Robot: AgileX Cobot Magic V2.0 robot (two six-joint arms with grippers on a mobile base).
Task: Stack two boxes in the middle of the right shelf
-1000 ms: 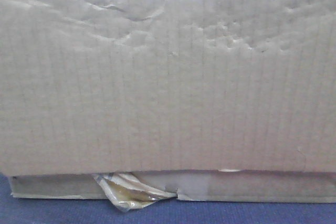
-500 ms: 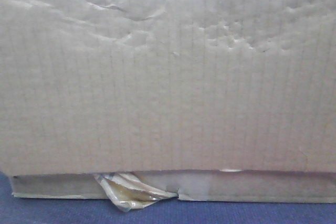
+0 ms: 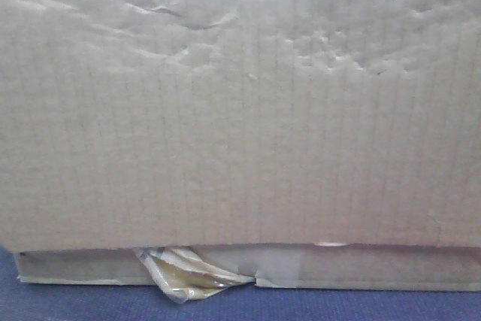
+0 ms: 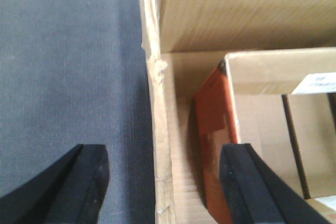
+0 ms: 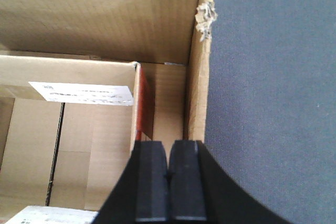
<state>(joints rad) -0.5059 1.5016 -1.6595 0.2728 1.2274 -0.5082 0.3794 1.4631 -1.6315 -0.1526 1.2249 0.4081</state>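
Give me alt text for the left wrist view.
The open left tool straddles the side wall of an open cardboard box, one finger over grey carpet, the other inside. A smaller box with an orange side sits within.

Perhaps a storeroom: cardboard boxes, grey carpet.

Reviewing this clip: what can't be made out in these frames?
- Shelf: in no view; the tall box fills the front view.
- Lower box: front view, only a strip shows under the tall box; right end cut off by the edge.
- Label text: right wrist view, too small and blurred.
- Box wall behind the right gripper: hidden by its shut fingers.
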